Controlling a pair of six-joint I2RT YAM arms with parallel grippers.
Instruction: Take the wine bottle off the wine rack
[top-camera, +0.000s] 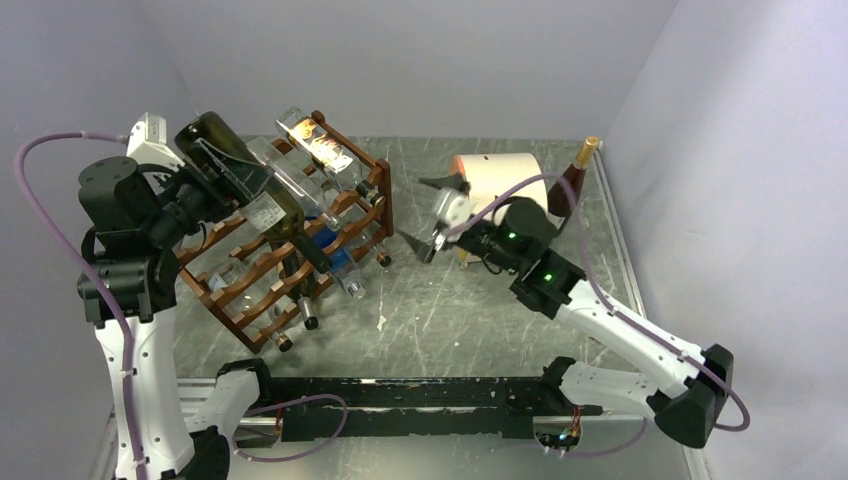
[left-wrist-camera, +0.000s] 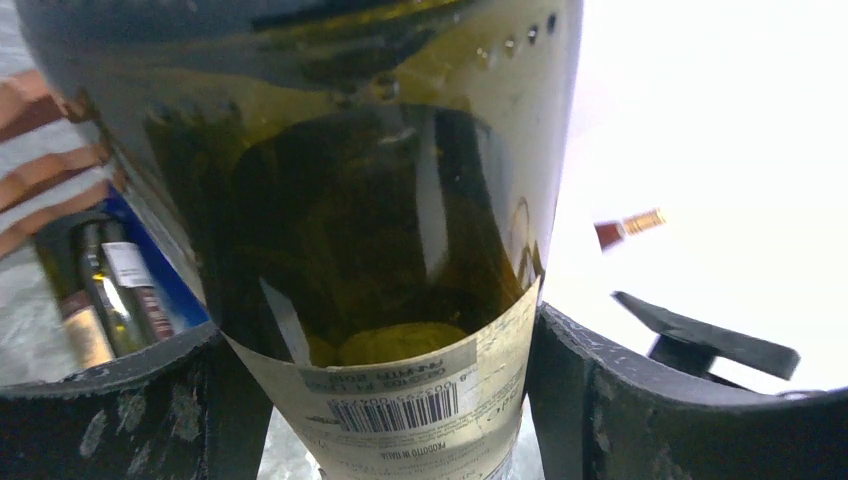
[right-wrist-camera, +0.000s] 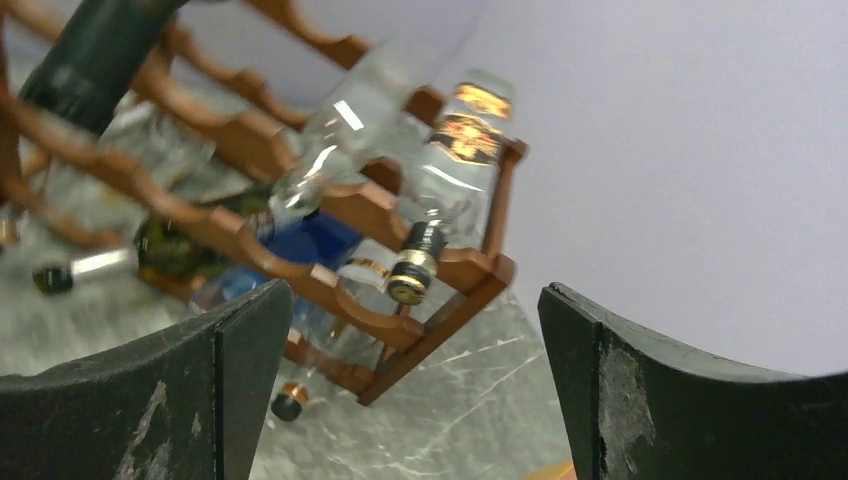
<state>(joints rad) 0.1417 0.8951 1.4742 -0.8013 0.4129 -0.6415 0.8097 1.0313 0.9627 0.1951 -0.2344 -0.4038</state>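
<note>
Gripping one wine bottle (top-camera: 235, 170) at one wine rack (top-camera: 262, 262).

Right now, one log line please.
left gripper: shut on dark green glass wine bottle | reddish-brown wooden wine rack: holds other bottles | right gripper: open, empty

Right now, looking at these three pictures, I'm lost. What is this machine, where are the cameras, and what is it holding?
These are two white-and-black robot arms, left and right, bolted to a grey marbled table. The wide picture looks down from above and behind them; the other two come from a camera on each wrist. On the table are a reddish-brown wooden wine rack loaded with bottles, a cream cylindrical drum and an upright brown bottle with gold foil. The left arm's fingers are closed around a dark green glass wine bottle, tilted above the rack. The right arm's fingers are open, holding nothing, facing the rack.
</note>
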